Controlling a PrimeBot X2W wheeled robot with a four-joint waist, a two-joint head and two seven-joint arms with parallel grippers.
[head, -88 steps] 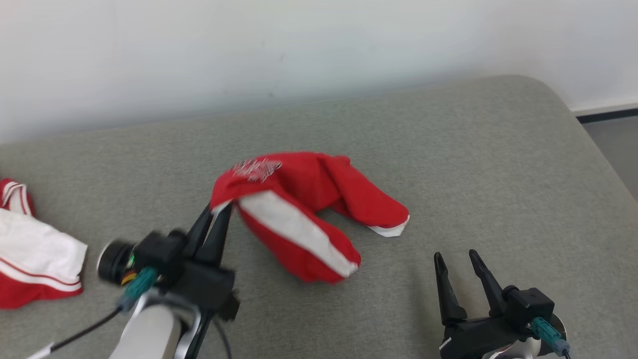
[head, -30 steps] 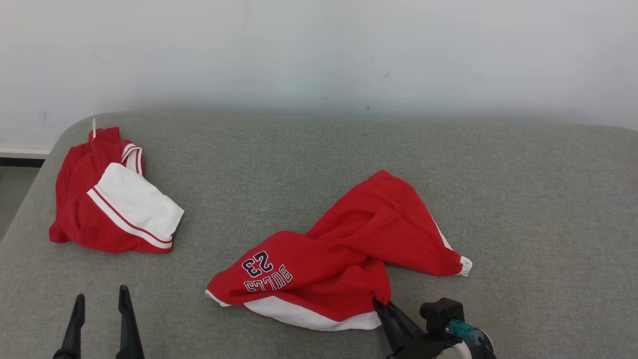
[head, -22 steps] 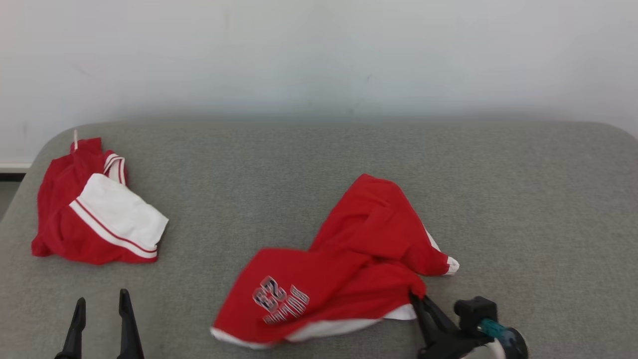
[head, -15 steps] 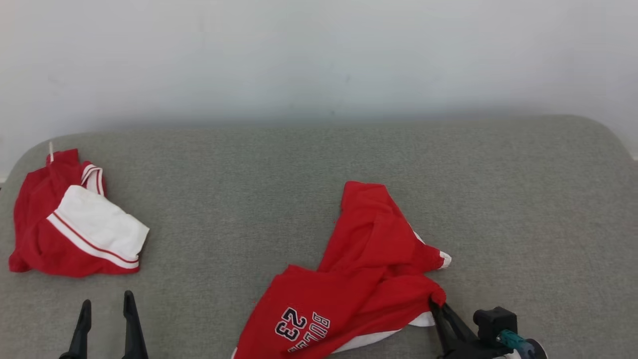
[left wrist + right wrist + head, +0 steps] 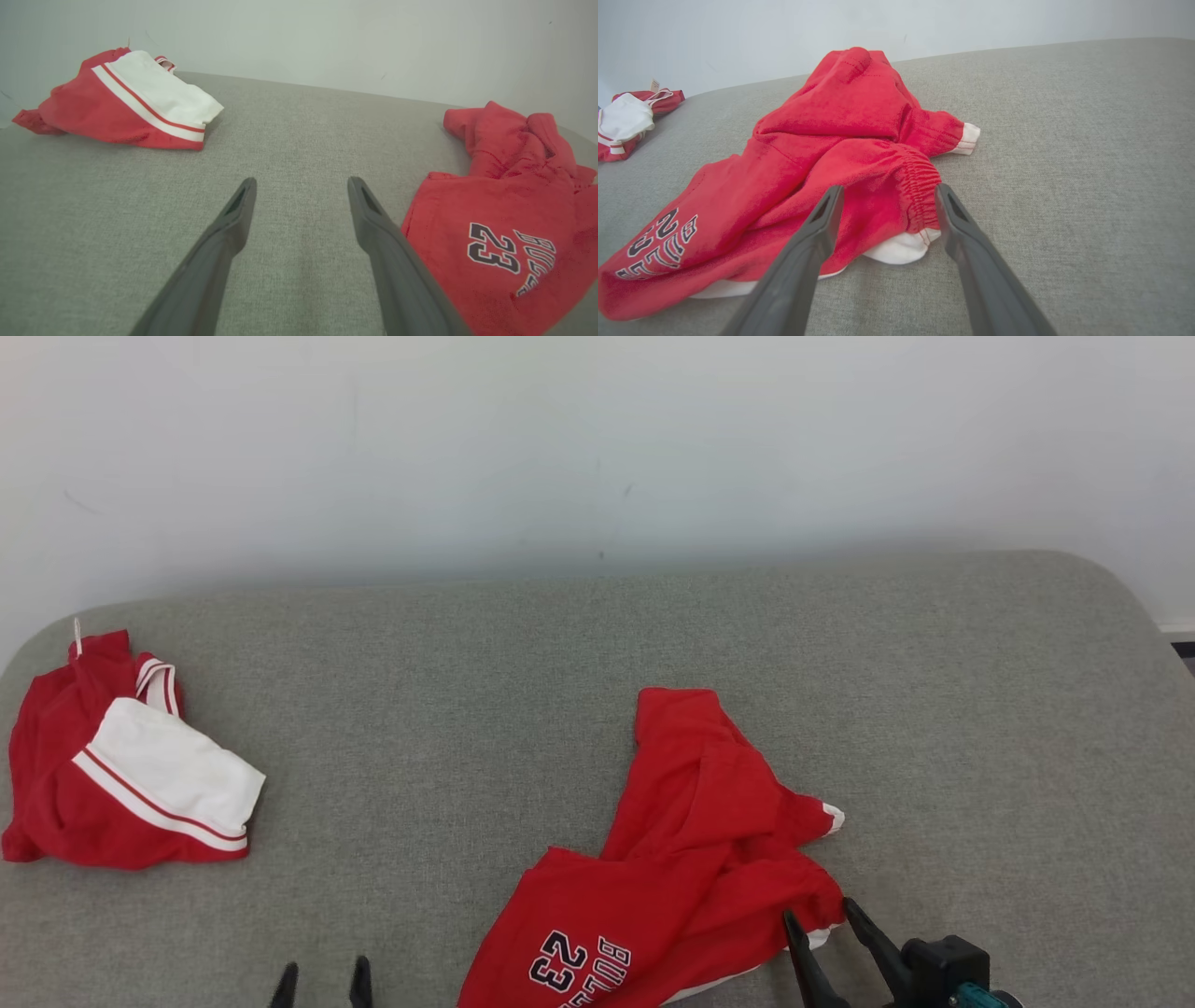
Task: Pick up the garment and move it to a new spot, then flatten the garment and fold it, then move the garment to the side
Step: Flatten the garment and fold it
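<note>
The garment (image 5: 691, 868) is a pair of red shorts with white trim and a dark "BULLS 23" print, lying crumpled on the grey cushion (image 5: 523, 709), right of centre at the front. My right gripper (image 5: 822, 922) stands open at the garment's gathered waistband corner, its fingers apart with nothing pinched between them. In the right wrist view the right gripper (image 5: 887, 192) frames that elastic corner of the garment (image 5: 822, 154). My left gripper (image 5: 322, 973) is open low at the front, left of the garment. In the left wrist view the left gripper (image 5: 301, 184) points over bare cushion, the garment (image 5: 504, 214) to its right.
A second red-and-white garment (image 5: 121, 770) lies bunched at the cushion's far left, also seen as a red-and-white bundle (image 5: 126, 100) in the left wrist view. A pale wall (image 5: 597, 448) runs behind the cushion. The cushion's right rounded edge (image 5: 1134, 616) borders floor.
My right gripper dragged the garment toward the front right, then let go of the waistband corner and opened. The camera view has shifted. The left gripper stays open.
</note>
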